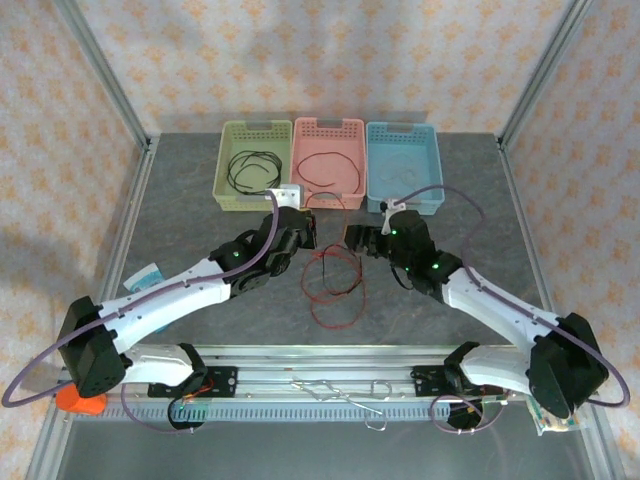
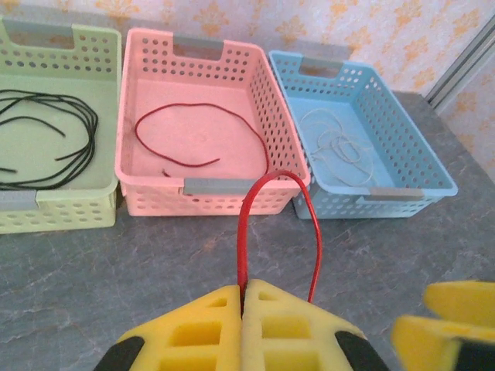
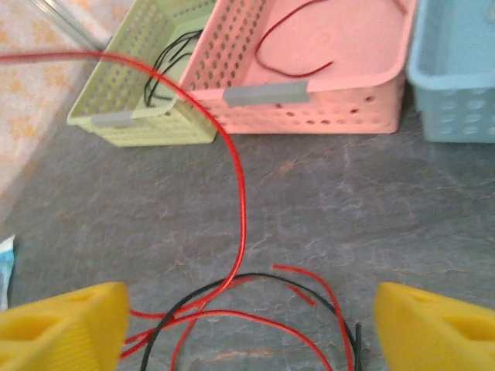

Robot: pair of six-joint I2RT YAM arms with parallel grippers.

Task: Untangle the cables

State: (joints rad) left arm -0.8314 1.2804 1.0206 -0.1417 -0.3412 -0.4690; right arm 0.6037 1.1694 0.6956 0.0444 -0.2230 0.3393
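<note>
Step in hand: a thin red flexible cable [image 2: 242, 232] is judged to be under separation from a loose tangle of thin red and black cables [image 1: 335, 287] lying on the grey desk [image 1: 180, 220] at the centre of the top view, between the two arms.

Left tool [image 2: 241, 297]: closed, its yellow fingers [image 2: 201, 325] pinched on the red cable, which rises as a narrow loop in the lower middle of the left wrist frame, before the pink perforated plastic basket [image 2: 209, 186].

Right tool [image 3: 247, 305]: open wide, nothing held; the tangle lies on the desk between and beneath its fingers, along the bottom of the right wrist frame.

Next move, as judged: the black strand [image 3: 255, 276] is to be gripped by the right tool and held back while the red cable is drawn clear; a pinch on one strand alone is called for.
</note>
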